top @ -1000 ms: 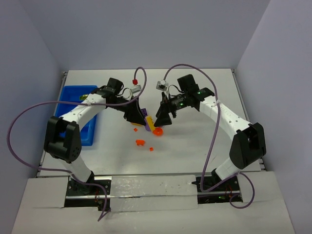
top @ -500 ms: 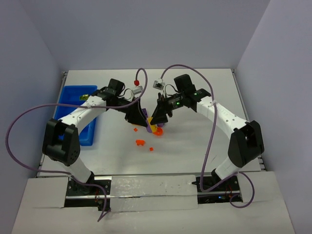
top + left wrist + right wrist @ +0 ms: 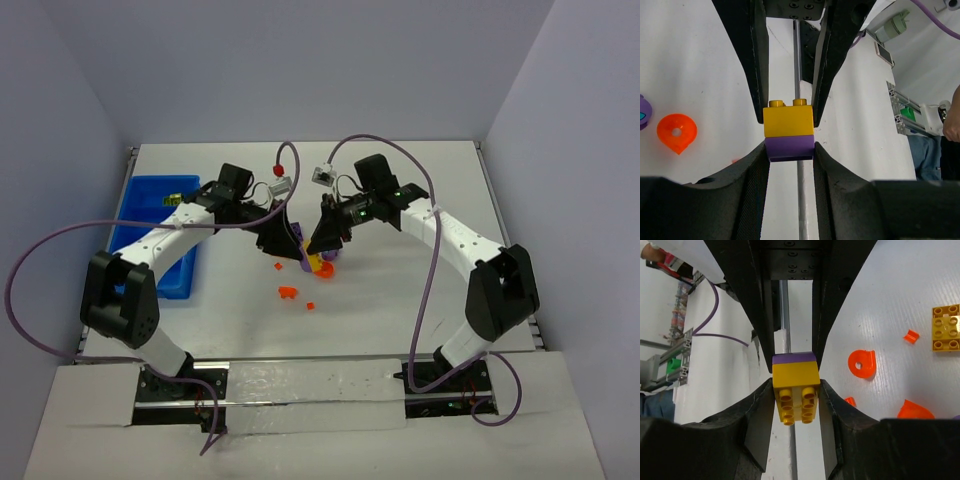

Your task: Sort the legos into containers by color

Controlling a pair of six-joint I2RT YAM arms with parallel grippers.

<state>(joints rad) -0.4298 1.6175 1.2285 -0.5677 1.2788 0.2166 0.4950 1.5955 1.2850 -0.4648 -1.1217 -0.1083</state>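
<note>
Right jaws arrived, clamping shared brick (image 3: 795, 390).

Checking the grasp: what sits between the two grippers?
A yellow-and-purple brick stack, pinched by the left gripper and right gripper, as both wrist views show.

No legible text, label or number anywhere

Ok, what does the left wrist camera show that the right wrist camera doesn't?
Only the left wrist view shows a purple piece at its left edge. Only the right wrist view shows a yellow square plate and a small orange bit. Both show the yellow-and-purple brick, with the left gripper shut on its purple half and the right gripper on its yellow half, plus an orange piece, the one at the lower right of the right wrist view.
</note>
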